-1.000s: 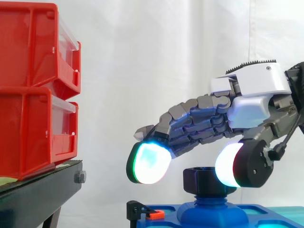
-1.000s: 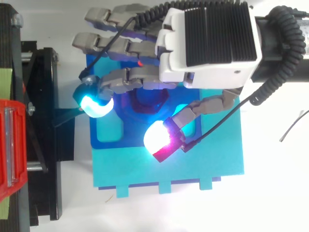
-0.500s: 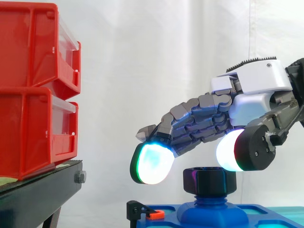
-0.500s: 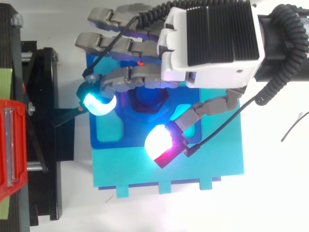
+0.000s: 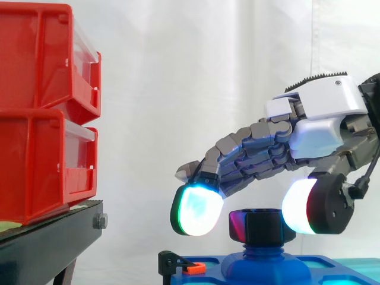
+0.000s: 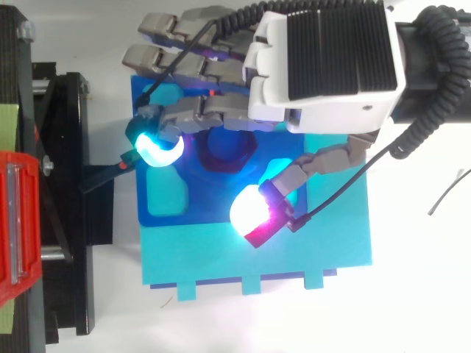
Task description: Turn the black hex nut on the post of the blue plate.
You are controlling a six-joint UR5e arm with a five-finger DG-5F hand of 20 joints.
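The grey-and-white robot hand (image 5: pixel 320 119) hangs spread wide over the black hex nut (image 5: pixel 261 227) atop the post (image 5: pixel 264 254) of the flat blue plastic plate (image 6: pixel 165 202), pads (image 6: pixel 160 147) at nine and five o'clock, just clear, and if they close off-centre they may skid off its corners.

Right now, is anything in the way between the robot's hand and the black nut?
No, nothing visible. The hand hangs just above the black hex nut, glowing fingertips on either side, only air between.
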